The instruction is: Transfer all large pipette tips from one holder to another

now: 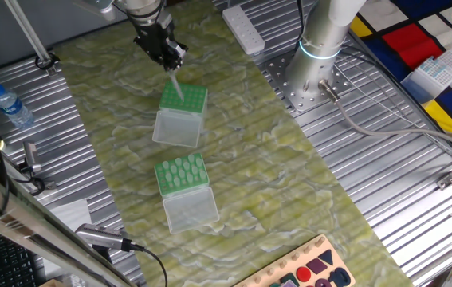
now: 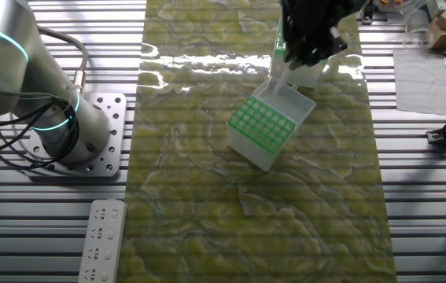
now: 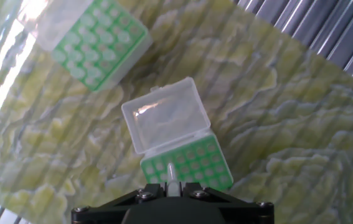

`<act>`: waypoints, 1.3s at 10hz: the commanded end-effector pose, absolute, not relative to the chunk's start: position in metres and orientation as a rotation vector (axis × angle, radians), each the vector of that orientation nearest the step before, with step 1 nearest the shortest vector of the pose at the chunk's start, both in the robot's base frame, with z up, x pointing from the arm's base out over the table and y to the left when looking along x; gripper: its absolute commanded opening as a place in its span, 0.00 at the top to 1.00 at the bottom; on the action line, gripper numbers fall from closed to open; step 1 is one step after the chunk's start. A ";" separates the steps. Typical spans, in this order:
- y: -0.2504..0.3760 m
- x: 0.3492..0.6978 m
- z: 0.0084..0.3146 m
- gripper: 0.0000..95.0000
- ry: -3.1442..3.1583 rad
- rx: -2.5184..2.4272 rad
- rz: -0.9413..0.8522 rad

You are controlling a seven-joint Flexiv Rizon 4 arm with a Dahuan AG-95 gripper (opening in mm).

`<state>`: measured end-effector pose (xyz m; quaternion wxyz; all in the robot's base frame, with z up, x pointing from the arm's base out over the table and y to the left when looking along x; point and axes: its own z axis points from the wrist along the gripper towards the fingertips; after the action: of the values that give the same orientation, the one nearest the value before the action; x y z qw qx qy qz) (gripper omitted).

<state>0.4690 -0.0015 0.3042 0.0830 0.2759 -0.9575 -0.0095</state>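
Note:
My gripper (image 1: 170,60) is shut on a large pipette tip (image 1: 177,86), a whitish cone pointing down at the far green-topped holder (image 1: 186,99). The hand view shows the tip (image 3: 171,171) clamped between the fingers of the gripper (image 3: 174,186), above that holder's green grid (image 3: 192,163) with its clear lid (image 3: 167,121) open. The tip's point is over the grid's near rows; I cannot tell if it touches. The second holder (image 1: 181,174) (image 3: 98,43) holds several tips. From the other fixed view the gripper (image 2: 295,56) hangs over the holder (image 2: 262,124).
A green marbled mat (image 1: 289,183) covers the slatted metal table. The arm's base (image 1: 321,48) stands at the back right and a white power strip (image 1: 244,30) lies at the back. A water bottle (image 1: 10,105) is on the left, and a coloured shape board (image 1: 313,271) at the front edge.

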 end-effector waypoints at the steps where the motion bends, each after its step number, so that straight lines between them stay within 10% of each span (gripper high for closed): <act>1: -0.003 0.465 0.304 1.00 -2.831 0.822 -0.037; 13: -0.017 0.440 0.292 1.00 -2.821 0.814 -0.035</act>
<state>0.4379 -0.0177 0.2914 0.1003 0.2753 -0.9561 -0.0106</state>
